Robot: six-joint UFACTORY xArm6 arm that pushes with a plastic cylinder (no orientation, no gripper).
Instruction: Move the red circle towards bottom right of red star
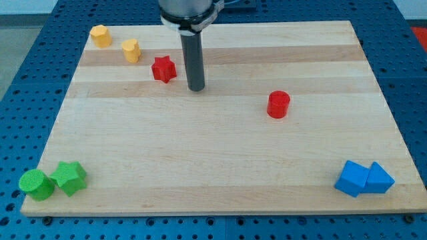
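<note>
Pale wooden worktop (220,173) with lengthwise plank bands, lying on a blue perforated base (27,80).

Arm: no pincer is fitted, so there is no open or closed state to record; the arm ends in a straight dark rod. My tip (195,89) stands on the worktop in the upper middle, nearer the top edge than the bottom edge.

Task items:
- Small red star-shaped block (163,69): just beside my tip, on the side of the left edge and slightly nearer the top edge. A narrow gap shows between them; not touching.
- Small red circular (cylinder) block (278,105): upright, well apart from my tip, toward the right edge and somewhat nearer the bottom edge. It is also well apart from the red star, lying toward the bottom right corner from it. Nothing touches it.

Other items:
- Two yellow blocks near the top left corner: one at the corner (100,35), one (131,50) between it and the red star. Exact shapes hard to make out.
- Green cylinder block (36,184) and green star-like block (70,177) at the bottom left corner, touching or nearly so.
- Blue cube-like block (351,177) and blue wedge-like block (377,179) at the bottom right corner, pressed together.
</note>
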